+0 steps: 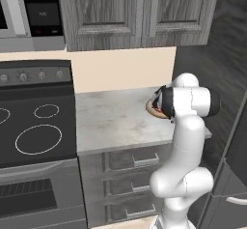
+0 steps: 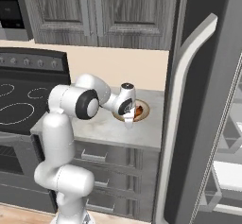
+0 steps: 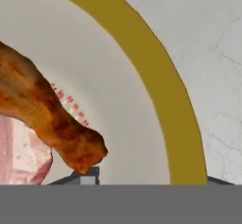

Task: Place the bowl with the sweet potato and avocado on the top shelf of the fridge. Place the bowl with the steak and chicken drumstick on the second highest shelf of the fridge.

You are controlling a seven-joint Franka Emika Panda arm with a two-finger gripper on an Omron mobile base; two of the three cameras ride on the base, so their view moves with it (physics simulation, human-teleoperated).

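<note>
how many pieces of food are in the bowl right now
2 visible. The chicken drumstick lies across the inside of the bowl, its tip near the pincer's inner finger. The pink steak lies under it at the hand view's lower left. More could be hidden outside that close view.

Drumstick and steak in bowl

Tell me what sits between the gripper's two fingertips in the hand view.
The bowl's yellow rim runs between them; the drumstick ends just above the inner fingertip.
</note>
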